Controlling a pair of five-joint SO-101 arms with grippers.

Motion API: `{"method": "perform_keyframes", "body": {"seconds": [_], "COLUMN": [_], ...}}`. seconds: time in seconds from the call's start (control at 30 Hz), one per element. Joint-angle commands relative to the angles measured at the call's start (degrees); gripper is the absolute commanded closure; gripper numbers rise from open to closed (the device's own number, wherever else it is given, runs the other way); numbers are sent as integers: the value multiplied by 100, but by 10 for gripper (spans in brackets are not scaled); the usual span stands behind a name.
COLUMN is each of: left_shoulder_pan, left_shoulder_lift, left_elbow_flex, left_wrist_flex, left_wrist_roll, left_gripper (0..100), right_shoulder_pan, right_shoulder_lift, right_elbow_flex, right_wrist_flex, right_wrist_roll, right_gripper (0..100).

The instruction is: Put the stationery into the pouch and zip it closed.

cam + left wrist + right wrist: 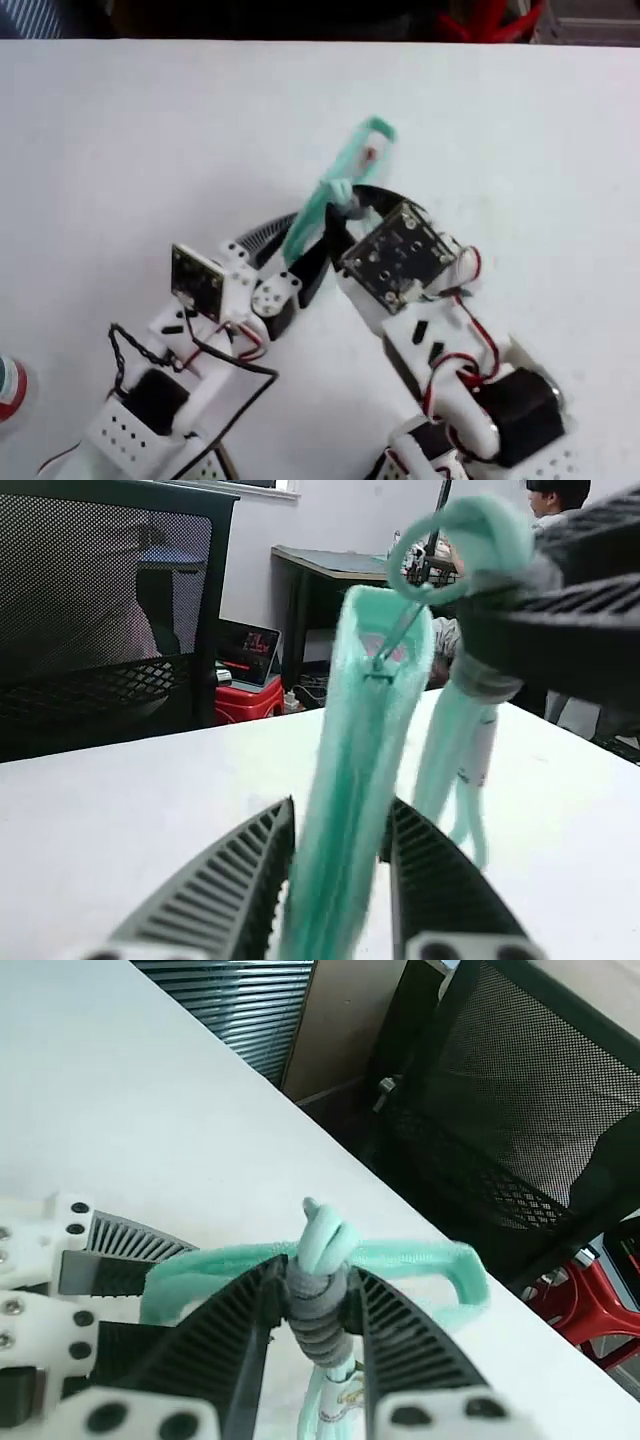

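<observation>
The mint-green pouch (322, 195) is near the middle of the white desk (150, 120), caught between the two arms, its free end pointing toward the far edge. In the left wrist view it stands on end as a narrow strip, with the small metal zip slider (386, 658) close to its upper end. Whether its lower end touches the desk cannot be told.

The left pincer (340, 810) is pressed in on the pouch, one ribbed black finger (240, 865) on each flat side of the lower half. In the high view this arm comes in from the near-left part of the desk.

The right pincer (318, 1272) comes in from the near-right part and sits just beside the left one, nearer the far edge. It pinches the grey wrapped section (318, 1312) of the pouch's green pull cord (322, 1232). The cord's knot sticks out just past the fingertips, and the pouch's green outline (440, 1265) spreads to either side behind it. In the left wrist view the cord's tip curls above the pouch's upper end, beside the right pincer's dark fingers.

A small round object with red and green bands (8, 390) rests at the left edge of the desk, toward the near corner, well apart from the arms.
</observation>
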Motion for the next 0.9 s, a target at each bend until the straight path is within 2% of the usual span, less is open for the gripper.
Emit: {"method": "perform_keyframes", "body": {"seconds": [0.0, 0.1, 0.2, 0.37, 0.43, 0.63, 0.87], "left_shoulder_pan": [-84, -75, -75, -75, -75, -75, -75], "left_shoulder_lift": [-101, -101, -101, -127, -127, -136, -136], "left_elbow_flex": [-18, -35, -35, -9, 0, -44, -44], "left_wrist_flex": [-167, -167, -176, -132, -114, 185, 185], "left_wrist_roll": [62, 62, 26, -448, -510, -510, -527], "left_gripper": [854, 854, 855, 985, 976, 976, 976], "right_shoulder_pan": [-347, -681, -725, -382, -154, 708, 1358], "right_shoulder_lift": [374, 1095, 1657, 1947, 1991, 2308, 2457], "right_elbow_flex": [-1002, -1644, -2365, -2936, -2936, -2567, -1978], "right_wrist_flex": [567, 1200, 1631, 1965, 1965, 1253, 242], "right_wrist_roll": [-9, -9, -9, -9, 9, 9, 35], "right_gripper": [981, 981, 981, 981, 981, 981, 981]}}
